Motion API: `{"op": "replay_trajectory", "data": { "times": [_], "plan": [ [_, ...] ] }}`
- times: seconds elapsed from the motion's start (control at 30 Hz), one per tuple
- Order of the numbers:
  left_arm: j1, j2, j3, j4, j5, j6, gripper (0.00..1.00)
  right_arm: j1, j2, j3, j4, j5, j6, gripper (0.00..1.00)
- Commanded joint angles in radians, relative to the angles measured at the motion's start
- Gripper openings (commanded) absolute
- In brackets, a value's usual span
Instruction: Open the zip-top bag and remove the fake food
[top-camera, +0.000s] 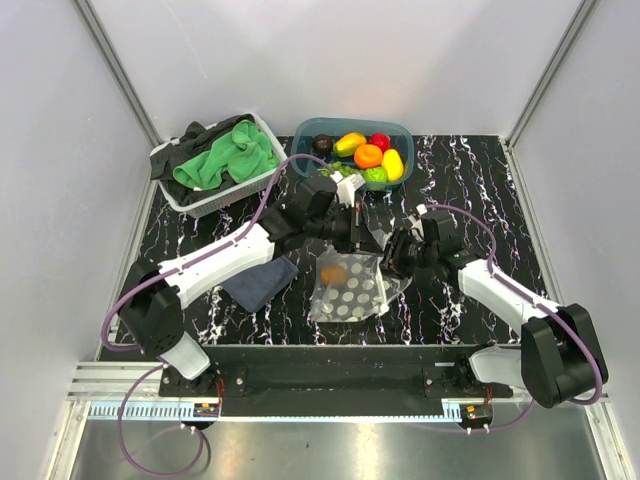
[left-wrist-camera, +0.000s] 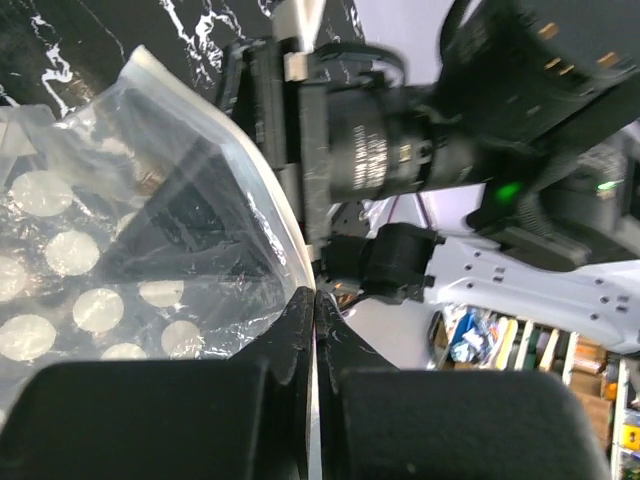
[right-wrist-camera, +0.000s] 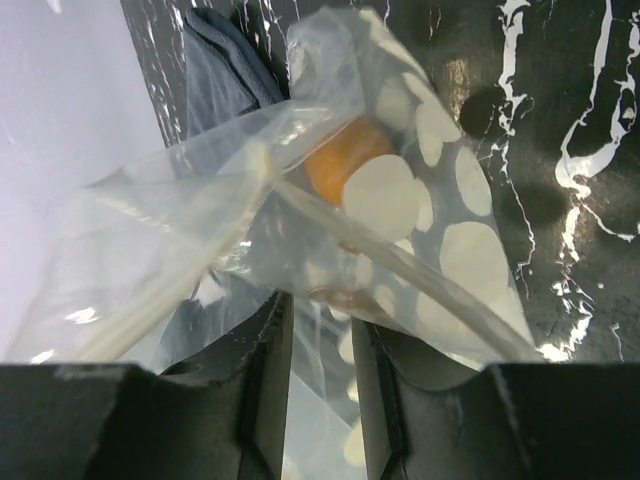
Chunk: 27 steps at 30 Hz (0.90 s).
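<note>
Overhead, the bag (top-camera: 346, 288) is seen lying at the middle of the worktop (top-camera: 480, 170), between the two arms, with an orange piece (top-camera: 333, 272) enclosed in it. The left gripper (top-camera: 360, 236) is set at the bag's far edge, and the right gripper (top-camera: 394, 257) is placed just beside it. A tub (top-camera: 404, 130) of plastic fruit (top-camera: 368, 155) and a basket (top-camera: 185, 203) holding a green cloth (top-camera: 225, 158) are stood at the back, well apart from the bag. A dark cloth (top-camera: 258, 284) lies just beside the bag's left side.

From the left wrist, the fingertips (left-wrist-camera: 298, 318) are shown closed together, with the bag's clear rim pinched between them. White dots are printed on the film, which is slack and creased.

From the right wrist, the fingers (right-wrist-camera: 268, 380) are held a narrow gap apart with loose film passing through the gap. Whether that film is already gripped cannot be told. The zip strip is seen as a pale band across the film, and the orange piece is lodged behind it.

The opening step is judged to be in hand: one lip is secured, the other not yet surely held. A firm hold on the opposite lip would be called for next, then a gentle pull apart, since floppy film is likely to slip.
</note>
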Motion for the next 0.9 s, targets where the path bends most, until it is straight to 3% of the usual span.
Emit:
{"op": "replay_trajectory", "data": {
  "times": [0.0,0.23,0.27,0.3,0.4,0.5,0.7,0.87],
  "plan": [
    [-0.032,0.018,0.078,0.074,-0.022,-0.049,0.00,0.006,0.010,-0.072,0.204,-0.019,0.104,0.37],
    [-0.044,0.067,0.086,0.077,-0.017,-0.059,0.03,0.006,0.042,-0.093,0.234,-0.059,0.121,0.38],
    [-0.046,0.069,0.084,0.077,-0.014,-0.061,0.07,0.005,0.047,-0.096,0.235,-0.056,0.117,0.38],
    [-0.046,0.067,0.087,0.079,-0.014,-0.050,0.20,0.005,0.051,-0.096,0.235,-0.053,0.114,0.38],
    [-0.046,0.049,0.096,0.055,-0.046,-0.003,0.37,0.005,0.073,-0.092,0.231,-0.063,0.092,0.38],
    [-0.044,0.018,0.121,-0.039,-0.103,0.075,0.48,0.005,0.077,-0.099,0.231,-0.072,0.092,0.38],
    [-0.029,-0.135,0.051,-0.229,-0.264,0.213,0.47,0.005,0.094,-0.102,0.226,-0.088,0.059,0.38],
    [0.030,-0.233,-0.147,-0.292,-0.285,0.218,0.26,0.005,0.126,-0.110,0.232,-0.120,0.034,0.39]
  ]
}}
